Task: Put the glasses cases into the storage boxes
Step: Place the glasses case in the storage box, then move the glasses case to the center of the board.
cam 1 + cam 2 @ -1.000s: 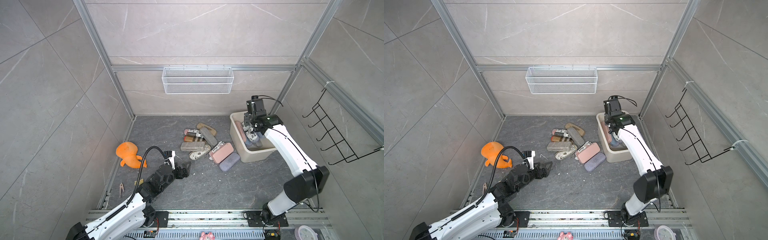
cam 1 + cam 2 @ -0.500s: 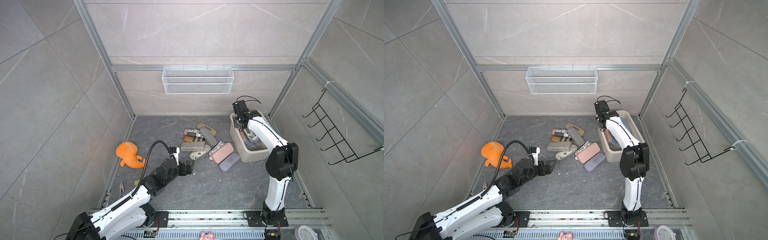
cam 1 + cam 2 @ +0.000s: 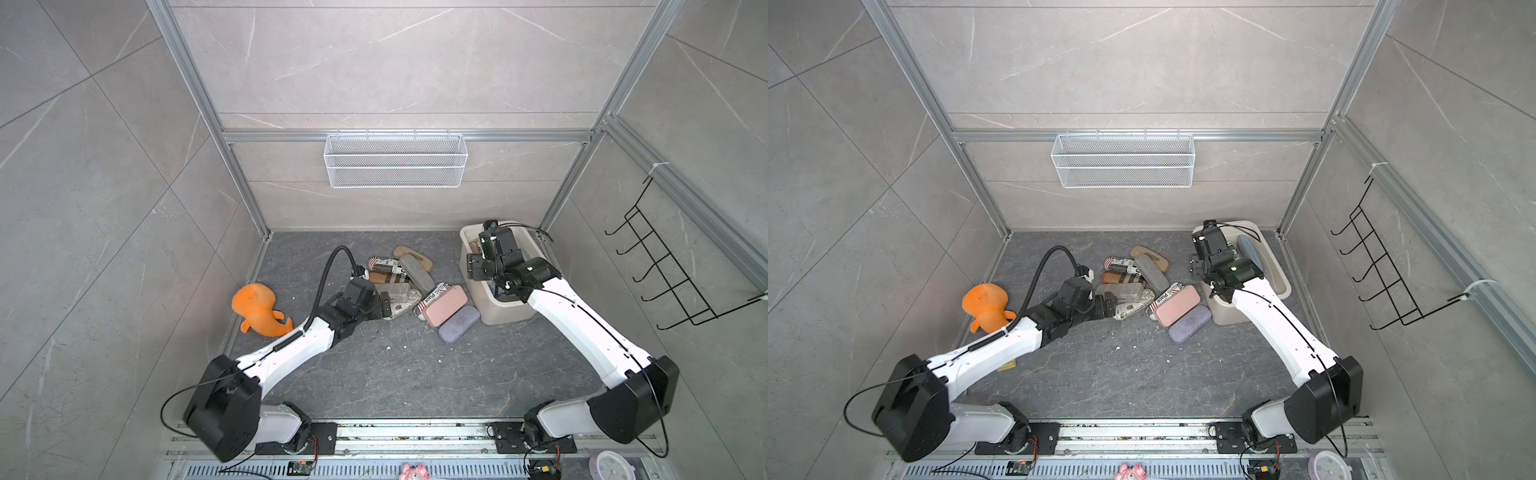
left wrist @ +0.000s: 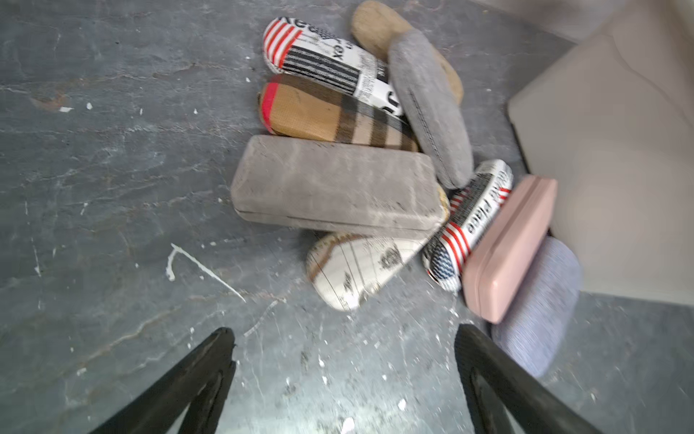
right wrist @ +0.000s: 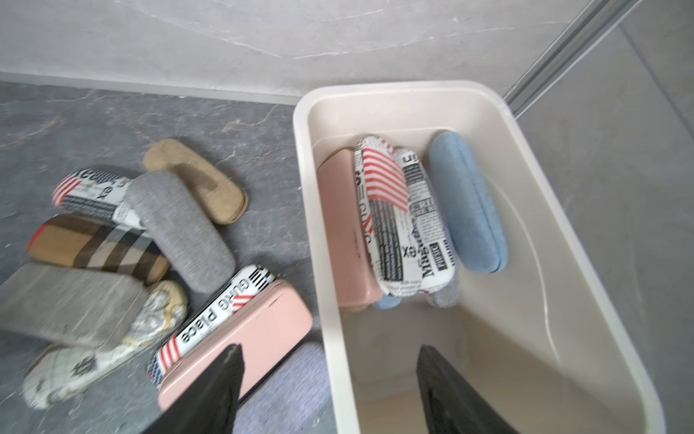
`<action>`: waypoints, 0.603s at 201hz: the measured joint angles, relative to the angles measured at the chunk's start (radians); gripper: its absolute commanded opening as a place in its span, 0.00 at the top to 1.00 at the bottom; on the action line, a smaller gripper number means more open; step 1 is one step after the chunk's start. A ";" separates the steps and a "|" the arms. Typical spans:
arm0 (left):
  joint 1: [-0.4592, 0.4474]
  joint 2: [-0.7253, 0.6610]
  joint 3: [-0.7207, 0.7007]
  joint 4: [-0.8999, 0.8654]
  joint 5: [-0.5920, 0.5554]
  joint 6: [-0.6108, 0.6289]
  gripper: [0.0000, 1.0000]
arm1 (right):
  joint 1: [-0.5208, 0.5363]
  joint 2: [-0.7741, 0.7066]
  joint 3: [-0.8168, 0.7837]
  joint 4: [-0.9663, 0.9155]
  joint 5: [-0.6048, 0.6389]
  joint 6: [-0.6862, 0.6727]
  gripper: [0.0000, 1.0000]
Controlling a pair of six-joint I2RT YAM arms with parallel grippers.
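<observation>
Several glasses cases lie heaped on the floor: a grey boxy case (image 4: 334,184), a cream newsprint case (image 4: 360,270), a pink case (image 3: 442,305) and a lilac case (image 3: 458,324). My left gripper (image 4: 344,330) stands open and empty just short of the heap (image 3: 384,302). The cream storage box (image 3: 505,318) stands at the back right. It holds a pink case (image 5: 343,225), a newspaper-print case (image 5: 398,221) and a blue case (image 5: 465,203). My right gripper (image 5: 330,347) hangs open and empty over the box's left rim (image 3: 1196,266).
An orange plush toy (image 3: 259,309) lies at the left wall. A white wire mesh basket (image 3: 395,160) hangs on the back wall and a black hook rack (image 3: 665,274) on the right wall. Tan (image 5: 195,180), grey felt (image 5: 180,229) and plaid (image 5: 94,244) cases lie behind the heap.
My right gripper has opened and shifted from inside the box toward its left rim. My left arm has reached forward, closer to the heap of cases.
</observation>
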 measured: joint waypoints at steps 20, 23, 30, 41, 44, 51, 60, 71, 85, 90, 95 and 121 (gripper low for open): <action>0.060 0.135 0.096 -0.016 0.045 0.050 0.06 | -0.003 -0.034 -0.041 0.011 -0.048 0.029 0.18; 0.066 0.152 0.109 -0.019 0.048 0.056 0.06 | -0.003 -0.036 -0.044 0.011 -0.052 0.031 0.18; 0.080 0.195 0.142 -0.027 0.063 0.076 0.06 | -0.003 -0.041 -0.051 0.013 -0.067 0.038 0.17; 0.096 0.262 0.200 -0.051 0.074 0.111 0.07 | -0.003 -0.051 -0.061 0.015 -0.087 0.050 0.16; 0.098 0.277 0.215 -0.056 0.075 0.119 0.08 | -0.003 -0.054 -0.066 0.016 -0.092 0.051 0.16; 0.101 0.312 0.248 -0.068 0.079 0.139 0.10 | -0.003 -0.061 -0.072 0.016 -0.100 0.057 0.15; 0.102 0.349 0.285 -0.077 0.090 0.163 0.11 | -0.003 -0.070 -0.075 0.015 -0.109 0.061 0.16; 0.101 0.372 0.309 -0.082 0.103 0.185 0.12 | -0.003 -0.078 -0.075 0.016 -0.122 0.066 0.15; 0.092 0.370 0.307 -0.086 0.122 0.194 0.13 | -0.003 -0.091 -0.075 0.016 -0.138 0.072 0.15; 0.086 0.366 0.301 -0.084 0.123 0.197 0.12 | -0.002 -0.097 -0.075 0.016 -0.142 0.073 0.15; 0.077 0.359 0.292 -0.081 0.124 0.201 0.11 | -0.002 -0.101 -0.076 0.016 -0.145 0.076 0.15; -0.029 0.301 0.203 -0.080 0.117 0.216 0.07 | -0.002 -0.126 -0.090 0.017 -0.156 0.083 0.14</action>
